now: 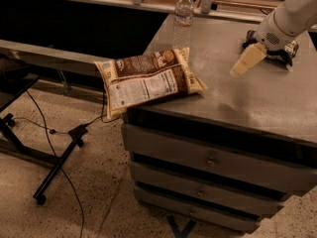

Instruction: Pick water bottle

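The water bottle (183, 15) is a small clear plastic bottle with a white cap and a pale label band. It stands upright near the far left edge of the grey tabletop (257, 98). My gripper (247, 59) hangs from the white arm (290, 16) that comes in from the top right. It hovers over the right part of the tabletop, well to the right of the bottle and nearer the camera. It holds nothing that I can see.
A large brown-and-cream snack bag (147, 81) lies on the table's front left corner, overhanging the edge. A dark object (288, 52) sits behind the gripper. Drawers (210, 160) face the front. A black stand (54, 170) and cables are on the floor at left.
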Robot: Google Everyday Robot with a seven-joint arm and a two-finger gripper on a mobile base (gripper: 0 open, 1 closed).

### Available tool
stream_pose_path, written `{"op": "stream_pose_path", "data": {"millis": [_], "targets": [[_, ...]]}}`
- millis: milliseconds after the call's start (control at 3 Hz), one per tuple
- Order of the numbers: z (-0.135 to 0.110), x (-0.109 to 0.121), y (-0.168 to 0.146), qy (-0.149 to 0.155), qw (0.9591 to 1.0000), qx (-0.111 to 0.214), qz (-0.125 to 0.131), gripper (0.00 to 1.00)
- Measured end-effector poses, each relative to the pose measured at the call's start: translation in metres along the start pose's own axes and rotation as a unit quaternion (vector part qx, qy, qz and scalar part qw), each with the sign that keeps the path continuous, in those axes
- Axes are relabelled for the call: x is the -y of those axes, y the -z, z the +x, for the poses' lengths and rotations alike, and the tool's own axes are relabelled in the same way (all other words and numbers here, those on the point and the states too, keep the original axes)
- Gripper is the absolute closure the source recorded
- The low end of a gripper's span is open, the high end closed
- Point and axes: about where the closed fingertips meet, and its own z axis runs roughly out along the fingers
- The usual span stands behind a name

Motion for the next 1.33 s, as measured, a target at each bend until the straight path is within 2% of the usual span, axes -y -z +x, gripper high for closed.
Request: {"op": "stream_pose_path", "data": {"millis": [333,667,1000,1333], "targets": [[0.0,0.0,0.0,0.0,1.0,0.0,0.0,0.0],[-0.012,0.005,-0.005,0.006,0.9995,0.032,0.001,0.0],[-0.045,0.008,-0.017,0.024,0.9956,0.09,-0.01,0.0],[-0.069,0.011,-0.021,0.034,0.9921,0.121,-0.007,0.0]]}}
